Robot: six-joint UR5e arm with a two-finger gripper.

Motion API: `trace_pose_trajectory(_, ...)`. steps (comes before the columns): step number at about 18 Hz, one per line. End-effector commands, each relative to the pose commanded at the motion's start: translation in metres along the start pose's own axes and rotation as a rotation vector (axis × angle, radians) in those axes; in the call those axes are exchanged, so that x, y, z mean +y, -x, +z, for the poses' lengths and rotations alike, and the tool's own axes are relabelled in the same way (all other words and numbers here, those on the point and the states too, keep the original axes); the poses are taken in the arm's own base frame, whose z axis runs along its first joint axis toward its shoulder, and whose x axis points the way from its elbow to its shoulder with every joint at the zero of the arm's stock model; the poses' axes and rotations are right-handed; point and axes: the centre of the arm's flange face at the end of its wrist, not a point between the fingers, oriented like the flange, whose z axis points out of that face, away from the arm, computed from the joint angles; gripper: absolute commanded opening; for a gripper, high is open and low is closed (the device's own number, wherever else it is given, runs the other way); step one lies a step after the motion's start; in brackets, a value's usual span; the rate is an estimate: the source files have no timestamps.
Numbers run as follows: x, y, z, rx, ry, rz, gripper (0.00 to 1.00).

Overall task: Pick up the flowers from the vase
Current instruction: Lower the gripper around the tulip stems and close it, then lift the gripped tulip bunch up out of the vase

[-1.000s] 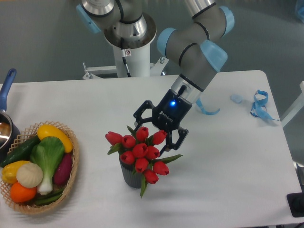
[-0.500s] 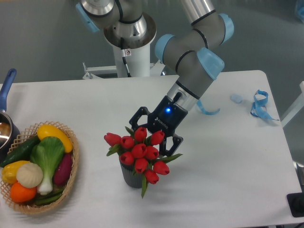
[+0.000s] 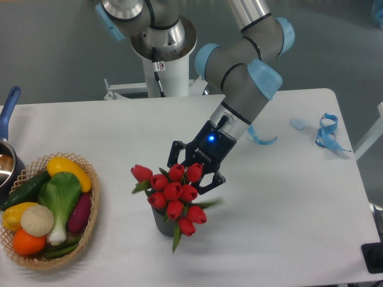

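The flowers (image 3: 173,192), a bunch of red tulip buds with green leaves, stand in the small dark grey vase (image 3: 159,222) near the table's front middle. My gripper (image 3: 190,174) comes down from the upper right onto the back of the bunch. Its black fingers (image 3: 173,154) hug the rear buds from either side and press them together. The fingertips are hidden behind the buds. Only the lower part of the vase shows under the bunch.
A wicker basket (image 3: 91,220) of colourful vegetables sits at the front left, with a pot (image 3: 7,160) with a blue handle behind it. Blue ribbon (image 3: 327,133) and a small blue scrap (image 3: 297,124) lie at the far right. The robot base (image 3: 163,54) stands at the back.
The gripper has dropped lower over the bunch and its fingers have closed inward on the rear buds. The bunch has been squeezed narrower and nudged slightly left.
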Motion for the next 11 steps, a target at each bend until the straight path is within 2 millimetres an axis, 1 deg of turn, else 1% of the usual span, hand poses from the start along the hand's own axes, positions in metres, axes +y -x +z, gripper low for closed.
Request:
trace_pose_trajectory(5, -0.005, -0.001, -0.005, -0.006, -0.005, 0.006, 0.4)
trace_pose_trajectory(9, -0.025, -0.011, -0.022, -0.027, -0.029, -0.013, 0.4)
trace_pose_trajectory(11, -0.042, -0.019, -0.034, -0.026, -0.077, -0.017, 0.4)
